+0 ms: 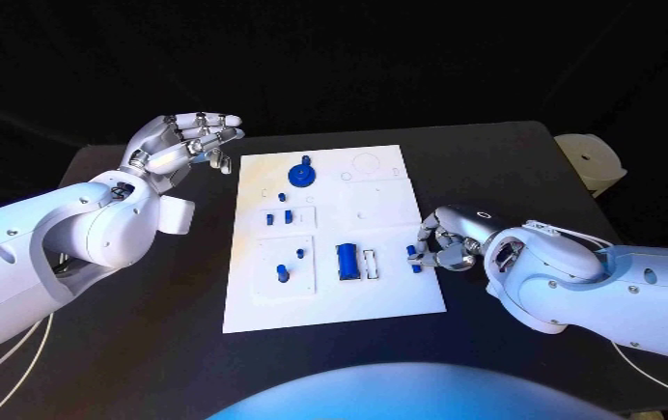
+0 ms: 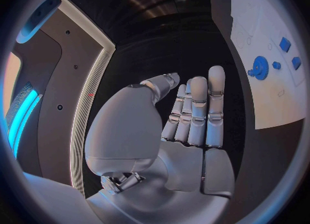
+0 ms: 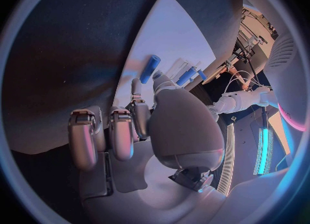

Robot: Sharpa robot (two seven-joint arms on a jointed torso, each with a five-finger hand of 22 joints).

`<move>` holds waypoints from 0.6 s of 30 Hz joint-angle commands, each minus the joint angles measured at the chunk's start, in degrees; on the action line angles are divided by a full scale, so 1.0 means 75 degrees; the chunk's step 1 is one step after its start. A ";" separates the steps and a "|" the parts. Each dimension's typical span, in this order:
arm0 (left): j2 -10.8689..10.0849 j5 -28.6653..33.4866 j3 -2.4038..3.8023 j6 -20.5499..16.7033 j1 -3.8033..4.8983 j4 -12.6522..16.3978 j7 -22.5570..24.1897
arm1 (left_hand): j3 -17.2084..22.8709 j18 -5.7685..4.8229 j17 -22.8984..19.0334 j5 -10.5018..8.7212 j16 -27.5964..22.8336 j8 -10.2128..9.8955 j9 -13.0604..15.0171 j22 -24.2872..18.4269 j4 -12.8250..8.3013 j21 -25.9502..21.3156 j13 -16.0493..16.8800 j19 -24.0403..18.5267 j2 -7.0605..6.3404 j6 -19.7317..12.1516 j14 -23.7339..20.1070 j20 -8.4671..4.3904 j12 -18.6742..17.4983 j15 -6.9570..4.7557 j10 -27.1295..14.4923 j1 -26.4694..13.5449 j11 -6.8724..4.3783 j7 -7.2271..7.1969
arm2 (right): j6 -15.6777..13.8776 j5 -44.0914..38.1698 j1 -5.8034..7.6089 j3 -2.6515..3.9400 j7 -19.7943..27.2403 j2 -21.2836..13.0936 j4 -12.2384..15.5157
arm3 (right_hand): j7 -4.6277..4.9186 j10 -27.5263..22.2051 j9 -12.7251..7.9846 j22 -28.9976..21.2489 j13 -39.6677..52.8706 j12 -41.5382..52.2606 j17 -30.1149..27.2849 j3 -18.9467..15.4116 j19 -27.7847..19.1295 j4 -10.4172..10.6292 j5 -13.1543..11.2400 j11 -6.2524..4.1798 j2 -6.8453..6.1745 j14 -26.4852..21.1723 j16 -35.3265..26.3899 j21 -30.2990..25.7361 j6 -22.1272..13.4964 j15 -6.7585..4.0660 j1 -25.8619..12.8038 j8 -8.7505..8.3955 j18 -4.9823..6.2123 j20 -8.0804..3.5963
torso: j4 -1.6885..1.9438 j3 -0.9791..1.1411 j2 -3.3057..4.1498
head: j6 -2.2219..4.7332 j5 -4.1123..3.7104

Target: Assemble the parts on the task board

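Observation:
The white task board (image 1: 334,299) lies in the middle of the black table. On it sit a blue gear (image 1: 302,175), three small blue parts (image 1: 279,217), two blue pegs (image 1: 290,262) and a blue block (image 1: 347,261) beside a white piece (image 1: 371,264). My right hand (image 1: 448,244) is at the board's right edge and pinches a small blue peg (image 1: 415,254) (image 3: 150,69) between thumb and fingertip. Off the board's far left corner my left hand (image 1: 188,145) (image 2: 187,115) is raised, its fingers straight and apart, holding nothing. The left wrist view shows the gear (image 2: 260,68) and small blue parts (image 2: 284,44).
A pale rounded object (image 1: 592,159) stands off the table's far right corner. Bare black table (image 1: 487,164) stretches to the right of the board and in front of it. The board's far right area carries faint outlined recesses (image 1: 369,164).

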 commanded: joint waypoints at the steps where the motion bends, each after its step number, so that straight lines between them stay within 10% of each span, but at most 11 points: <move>1: 0.0002 0.0013 0.0004 0.0136 0.0005 0.0031 0.0074 | -0.0036 0.0120 -0.0010 0.0047 0.0035 0.0042 -0.0007 -0.0012 0.0002 -0.0050 0.0009 -0.0010 0.0042 -0.0033 -0.0061 0.0028 0.0027 -0.0014 -0.0063 -0.0011 -0.0016 0.0000 | 0.0220 -0.0255 -0.0042 -0.0005 -0.0085 0.0053 -0.0026 | -0.0007 0.0023 -0.0011 0.2009 0.0775 0.0023 0.1882 0.0006 0.0799 -0.0014 0.0010 -0.0018 0.0035 0.0768 0.0002 0.0041 0.0084 0.0035 -0.0007 -0.0037 -0.0052 0.0054 | 0.0004 0.0005 0.0003 | -0.0018 0.0016; 11: -0.0012 0.0013 0.0004 0.0134 0.0005 0.0033 0.0071 | -0.0036 0.0120 -0.0010 0.0047 0.0035 0.0042 -0.0007 -0.0012 0.0002 -0.0050 0.0009 -0.0010 0.0042 -0.0033 -0.0061 0.0028 0.0027 -0.0014 -0.0063 -0.0011 -0.0016 0.0000 | 0.0384 -0.0391 -0.0142 -0.0007 -0.0102 0.0231 -0.0115 | -0.0080 0.0024 -0.0081 0.2009 0.0779 -0.0009 0.1890 0.0584 0.0799 -0.0091 0.0070 -0.0089 0.0144 0.0770 0.0005 0.0041 0.0168 -0.0032 0.0704 -0.0147 -0.0052 -0.0005 | 0.0002 -0.0001 -0.0007 | -0.0068 0.0046; 18: -0.0026 0.0012 0.0004 0.0117 0.0006 0.0043 0.0062 | -0.0040 0.0120 -0.0015 0.0048 0.0042 0.0048 -0.0008 -0.0015 0.0011 -0.0054 0.0012 -0.0011 0.0046 -0.0036 -0.0064 0.0030 0.0044 -0.0013 -0.0073 -0.0022 -0.0016 -0.0001 | 0.0575 -0.0637 -0.0175 -0.0009 -0.0132 0.0268 -0.0120 | -0.0129 0.0025 -0.0092 0.2009 0.0788 -0.0040 0.1898 0.1641 0.0799 -0.0224 0.0184 -0.0134 -0.0166 0.0772 0.0007 0.0041 0.0282 -0.0075 0.1197 -0.0177 -0.0052 -0.0059 | -0.0008 -0.0003 -0.0007 | -0.0070 0.0055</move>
